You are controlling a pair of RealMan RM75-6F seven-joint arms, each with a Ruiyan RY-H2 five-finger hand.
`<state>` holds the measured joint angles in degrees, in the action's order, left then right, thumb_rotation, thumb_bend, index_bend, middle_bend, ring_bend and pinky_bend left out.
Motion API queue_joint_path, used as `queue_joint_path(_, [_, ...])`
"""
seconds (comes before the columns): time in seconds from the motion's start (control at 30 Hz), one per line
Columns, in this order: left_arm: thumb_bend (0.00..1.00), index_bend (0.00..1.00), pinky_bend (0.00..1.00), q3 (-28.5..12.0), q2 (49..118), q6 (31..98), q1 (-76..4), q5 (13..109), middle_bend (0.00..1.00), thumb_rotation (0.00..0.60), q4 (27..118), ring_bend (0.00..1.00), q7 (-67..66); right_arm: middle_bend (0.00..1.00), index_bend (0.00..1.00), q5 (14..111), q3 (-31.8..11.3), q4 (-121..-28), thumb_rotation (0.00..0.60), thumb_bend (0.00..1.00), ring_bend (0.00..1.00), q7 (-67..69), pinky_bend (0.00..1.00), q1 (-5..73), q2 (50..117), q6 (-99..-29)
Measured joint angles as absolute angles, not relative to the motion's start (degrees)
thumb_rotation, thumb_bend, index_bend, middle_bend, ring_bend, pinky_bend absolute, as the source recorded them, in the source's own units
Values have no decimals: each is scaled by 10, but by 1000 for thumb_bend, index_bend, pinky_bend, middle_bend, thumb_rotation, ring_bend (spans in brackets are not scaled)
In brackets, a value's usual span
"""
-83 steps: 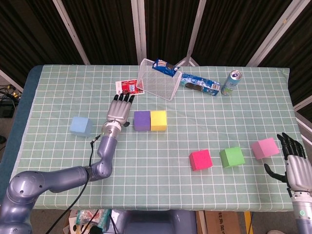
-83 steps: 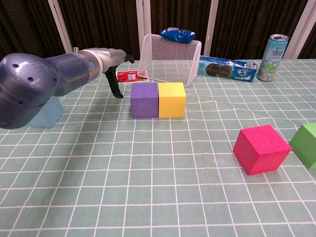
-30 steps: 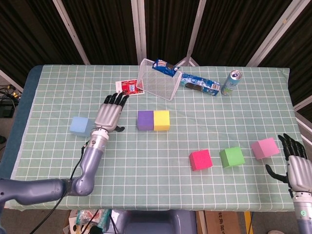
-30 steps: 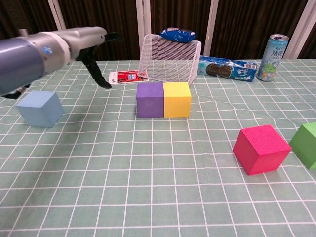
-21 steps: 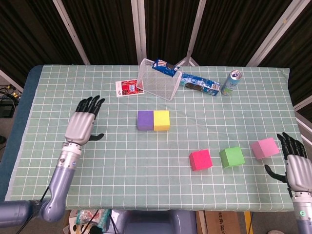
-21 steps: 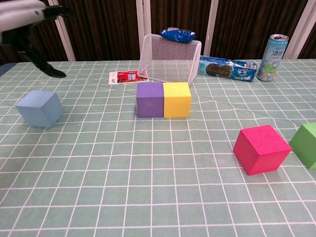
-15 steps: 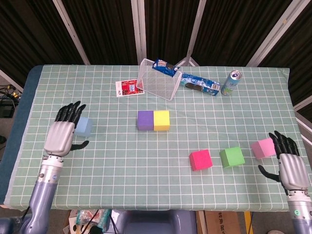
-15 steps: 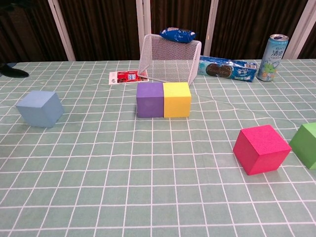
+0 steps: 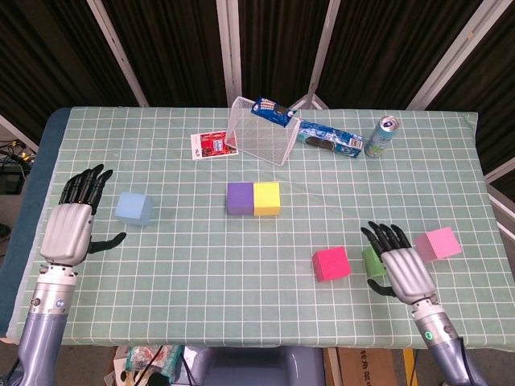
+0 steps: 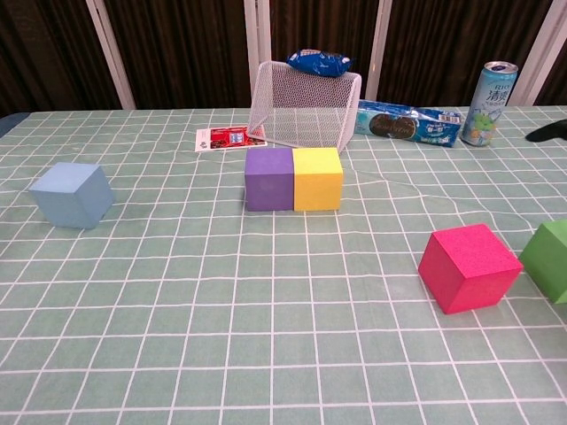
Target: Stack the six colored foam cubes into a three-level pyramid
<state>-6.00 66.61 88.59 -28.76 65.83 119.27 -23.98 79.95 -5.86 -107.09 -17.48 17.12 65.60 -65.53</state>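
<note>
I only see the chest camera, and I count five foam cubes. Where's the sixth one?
Observer: The light pink foam cube sits just right of the green foam cube, outside your frame.
Operator: Where are the robot's hands?
Observer: The right hand, fingers spread, hides part of the green cube from above.
Operator: And the other one?
Observer: The left hand is open at the far left, beside the light blue foam cube, not touching it.

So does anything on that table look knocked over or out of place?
Yes: the white wire basket lies tipped on its side at the back, with a blue snack packet resting on top of it. A cookie pack lies flat beside it. The drink can stands upright.
</note>
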Motion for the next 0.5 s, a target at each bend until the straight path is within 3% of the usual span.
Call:
queue_joint_path(0.2, [76, 0, 59, -68, 658, 871, -279, 660, 0, 600, 1191, 0, -229, 138, 0, 764, -66, -1072, 600, 243, 4, -215, 0, 214, 674, -605])
queue_joint_path(0.5, [76, 0, 59, -80, 655, 861, -268, 665, 0, 600, 1193, 0, -222, 170, 0, 752, -56, -1063, 600, 244, 15, -216, 0, 240, 696, -575])
